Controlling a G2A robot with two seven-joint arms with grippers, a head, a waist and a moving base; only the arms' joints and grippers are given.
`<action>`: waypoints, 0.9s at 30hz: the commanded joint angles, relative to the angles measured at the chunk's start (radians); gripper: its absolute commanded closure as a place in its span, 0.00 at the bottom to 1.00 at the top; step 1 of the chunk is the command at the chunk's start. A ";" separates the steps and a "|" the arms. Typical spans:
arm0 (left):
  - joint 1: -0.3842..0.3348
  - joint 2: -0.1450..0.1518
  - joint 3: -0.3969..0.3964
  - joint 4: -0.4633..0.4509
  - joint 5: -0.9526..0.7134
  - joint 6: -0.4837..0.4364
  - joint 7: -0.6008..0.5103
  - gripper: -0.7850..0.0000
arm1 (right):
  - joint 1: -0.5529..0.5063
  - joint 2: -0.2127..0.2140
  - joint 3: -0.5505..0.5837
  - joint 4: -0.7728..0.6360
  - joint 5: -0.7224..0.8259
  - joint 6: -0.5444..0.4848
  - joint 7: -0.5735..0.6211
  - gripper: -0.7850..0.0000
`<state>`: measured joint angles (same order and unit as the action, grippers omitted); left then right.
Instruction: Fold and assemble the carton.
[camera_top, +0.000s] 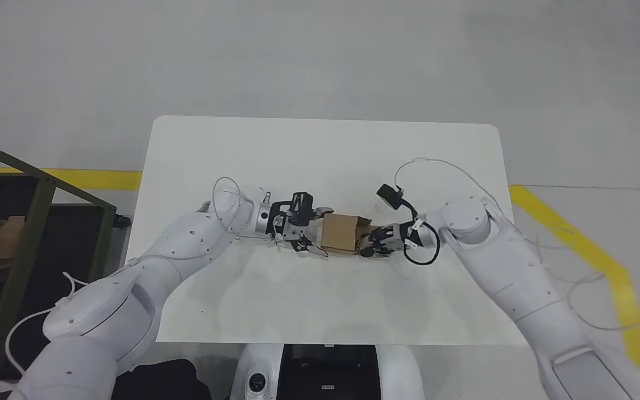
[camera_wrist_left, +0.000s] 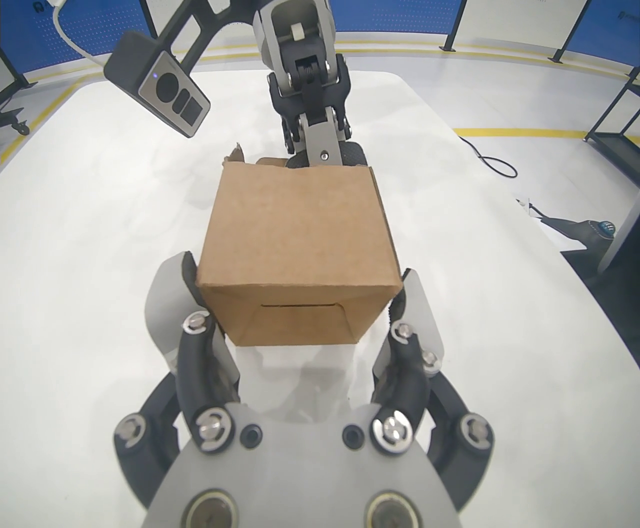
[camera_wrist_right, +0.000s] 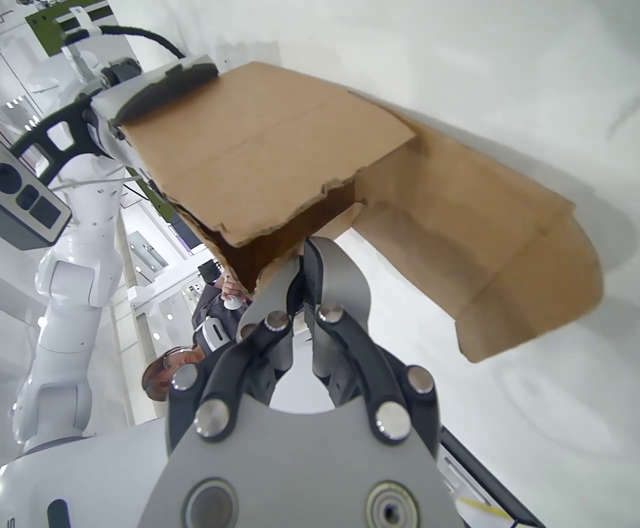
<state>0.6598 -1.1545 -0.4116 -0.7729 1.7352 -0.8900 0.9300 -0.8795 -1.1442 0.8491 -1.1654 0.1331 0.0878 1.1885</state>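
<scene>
step in hand, judged: closing the open end. left end effector (camera_wrist_left: 300, 276), spread wide, clamps the closed end of the carton (camera_top: 343, 232) at mid-worktop (camera_top: 330, 150). beyond, right end effector (camera_wrist_right: 302, 260), nearly closed, pinches a torn wall edge. next move likely needs the loose flap (camera_wrist_right: 525, 280) tucked inward.

**White surface on a grey, yellow-lined floor**

We see a white rectangular surface (camera_top: 320, 150) with rounded corners standing on a pale grey floor (camera_top: 300, 60). A yellow line (camera_top: 90, 179) runs across the floor on both sides of it, turning at an angle on the right. Near the surface's left edge stands a dark green frame (camera_top: 40, 215). In the left wrist view we make out blue wall panels (camera_wrist_left: 400, 20) behind black stands (camera_wrist_left: 612, 107), and a black cable (camera_wrist_left: 492, 162) looping on the floor. The light is bright and even.
</scene>
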 joint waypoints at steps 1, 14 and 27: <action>0.000 0.000 0.000 0.000 0.000 -0.001 -0.001 0.15 | 0.004 -0.006 -0.007 0.013 0.017 -0.011 -0.016 1.00; 0.001 -0.003 -0.004 0.003 -0.003 -0.007 -0.007 0.16 | 0.021 -0.051 -0.044 0.112 0.137 -0.098 -0.102 1.00; 0.008 -0.005 -0.020 0.009 -0.017 -0.004 -0.019 0.15 | 0.081 -0.094 -0.090 0.206 0.170 -0.152 -0.092 1.00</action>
<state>0.6666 -1.1596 -0.4295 -0.7654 1.7198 -0.8947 0.9116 -0.8042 -1.2351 0.7617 -0.9688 0.3025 -0.0618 1.0941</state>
